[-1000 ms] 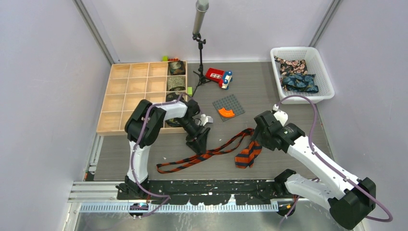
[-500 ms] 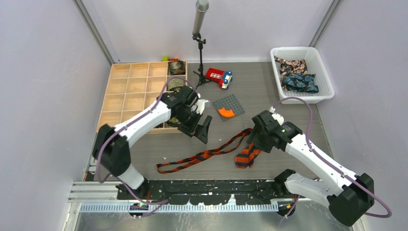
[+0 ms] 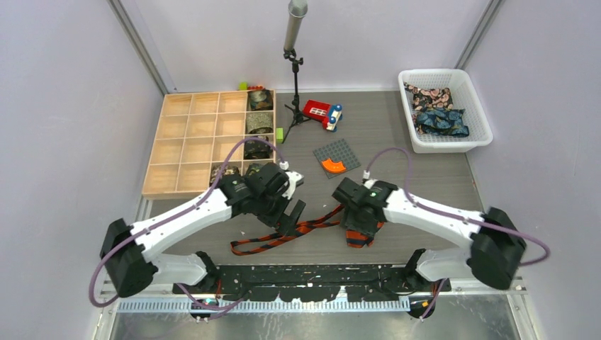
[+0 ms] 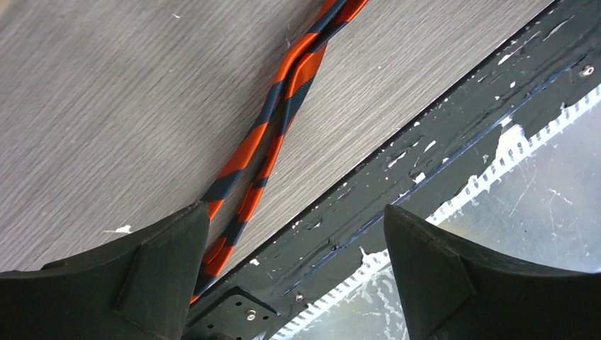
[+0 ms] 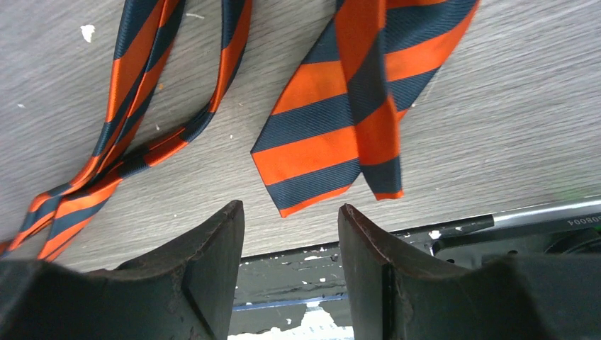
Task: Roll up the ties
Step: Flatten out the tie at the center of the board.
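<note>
Nearby, studded plate (image 3: 341,150), toy car (image 3: 322,112); left claw (image 4: 294,209), right claw (image 5: 290,209) agape, empty, over striped tie (image 5: 326,142)

Red toy car (image 3: 323,113), white basket (image 3: 453,146)

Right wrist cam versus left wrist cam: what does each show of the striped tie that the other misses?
Right wrist only: the striped tie's wide end, lying on the table with its tip toward the near edge, just ahead of the open right gripper.
Left wrist only: the open left gripper and the silvery sheet beyond the black rail.
Both: the tie's narrow strands lying doubled on the grey table; neither gripper has closed on the fabric.
</note>
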`<state>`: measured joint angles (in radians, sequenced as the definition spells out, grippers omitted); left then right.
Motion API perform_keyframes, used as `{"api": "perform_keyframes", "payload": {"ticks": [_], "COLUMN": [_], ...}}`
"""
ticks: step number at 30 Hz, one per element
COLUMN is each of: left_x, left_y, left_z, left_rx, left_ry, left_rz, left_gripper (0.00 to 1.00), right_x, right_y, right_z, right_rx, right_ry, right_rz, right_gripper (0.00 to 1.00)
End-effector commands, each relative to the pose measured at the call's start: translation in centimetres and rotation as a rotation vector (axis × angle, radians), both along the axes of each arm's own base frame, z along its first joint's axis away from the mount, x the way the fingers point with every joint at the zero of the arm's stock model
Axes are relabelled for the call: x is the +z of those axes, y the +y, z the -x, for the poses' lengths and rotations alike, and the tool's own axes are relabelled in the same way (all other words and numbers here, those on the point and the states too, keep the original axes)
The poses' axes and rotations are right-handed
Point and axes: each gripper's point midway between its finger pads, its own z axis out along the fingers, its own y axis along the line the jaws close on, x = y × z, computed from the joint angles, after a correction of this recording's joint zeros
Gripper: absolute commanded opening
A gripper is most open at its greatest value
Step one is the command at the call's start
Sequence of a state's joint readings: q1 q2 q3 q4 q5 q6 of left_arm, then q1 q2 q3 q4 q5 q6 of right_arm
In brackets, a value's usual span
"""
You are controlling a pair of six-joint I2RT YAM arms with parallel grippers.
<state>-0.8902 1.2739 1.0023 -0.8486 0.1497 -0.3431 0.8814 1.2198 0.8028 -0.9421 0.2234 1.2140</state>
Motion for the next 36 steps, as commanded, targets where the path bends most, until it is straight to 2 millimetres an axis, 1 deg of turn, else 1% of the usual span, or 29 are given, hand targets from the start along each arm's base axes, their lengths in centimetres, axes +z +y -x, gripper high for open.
{"api": "perform_keyframes", "payload": {"ticks": [1, 5, 8, 10, 12, 16, 19, 21, 25, 27, 28, 30, 31, 33, 36], "left_x": [1.4, 1.5, 1.3, 1.9, 2.6, 3.1, 3.2, 3.1, 2.4, 2.1, 2.0, 1.7, 1.6, 1.1, 0.7], "left_y": [0.7, 1.5, 2.6, 2.6, 2.5, 2.8, 2.8, 2.8, 2.9, 2.9, 2.9, 2.9, 2.8, 2.5, 1.9], "left_z": [-0.6, 0.0, 0.3, 0.3, 0.3, 0.2, 0.2, 0.0, -0.3, -0.5, -0.6, -1.2, -1.3, -1.7, -1.9], "left_rx": [0.057, 0.073, 0.085, 0.088, 0.082, 0.086, 0.084, 0.088, 0.103, 0.113, 0.112, 0.122, 0.12, 0.121, 0.115], "left_ry": [-0.098, -0.114, -0.132, -0.152, -0.178, -0.217, -0.223, -0.225, -0.213, -0.209, -0.206, -0.225, -0.224, -0.217, -0.198], "left_rz": [0.058, 0.077, 0.066, 0.098, 0.135, 0.161, 0.168, 0.159, 0.122, 0.106, 0.102, 0.079, 0.076, 0.055, 0.045], "left_gripper": [0.91, 0.9, 0.89, 0.88, 0.87, 0.87, 0.87, 0.87, 0.87, 0.89, 0.9, 0.92, 0.92, 0.92, 0.92], "right_x": [-0.7, -2.8, -3.7, -3.9, -3.7, -3.7, -3.9, -3.9, -3.9, -4.1, -4.1, -4.1, -4.1, -4.3, -4.5], "right_y": [2.8, 3.2, 3.2, 3.0, 2.7, 1.5, 0.6, 0.4, -0.1, 0.0, 0.0, 0.0, 0.0, 0.0, -0.2], "right_z": [-1.0, -0.1, 0.6, 0.7, 0.7, 1.1, 1.6, 1.8, 2.0, 2.1, 2.1, 2.1, 2.2, 2.3, 2.6], "right_rx": [0.083, 0.187, 0.238, 0.242, 0.244, 0.248, 0.249, 0.248, 0.259, 0.264, 0.267, 0.281, 0.291, 0.308, 0.331], "right_ry": [0.016, 0.122, 0.177, 0.186, 0.185, 0.218, 0.24, 0.247, 0.262, 0.268, 0.272, 0.28, 0.288, 0.31, 0.342], "right_rz": [0.068, 0.17, 0.222, 0.252, 0.275, 0.34, 0.378, 0.382, 0.404, 0.406, 0.407, 0.41, 0.413, 0.427, 0.448], "right_gripper": [0.56, 0.56, 0.54, 0.51, 0.46, 0.35, 0.2, 0.16, 0.16, 0.16, 0.18, 0.31, 0.35, 0.39, 0.38]}}
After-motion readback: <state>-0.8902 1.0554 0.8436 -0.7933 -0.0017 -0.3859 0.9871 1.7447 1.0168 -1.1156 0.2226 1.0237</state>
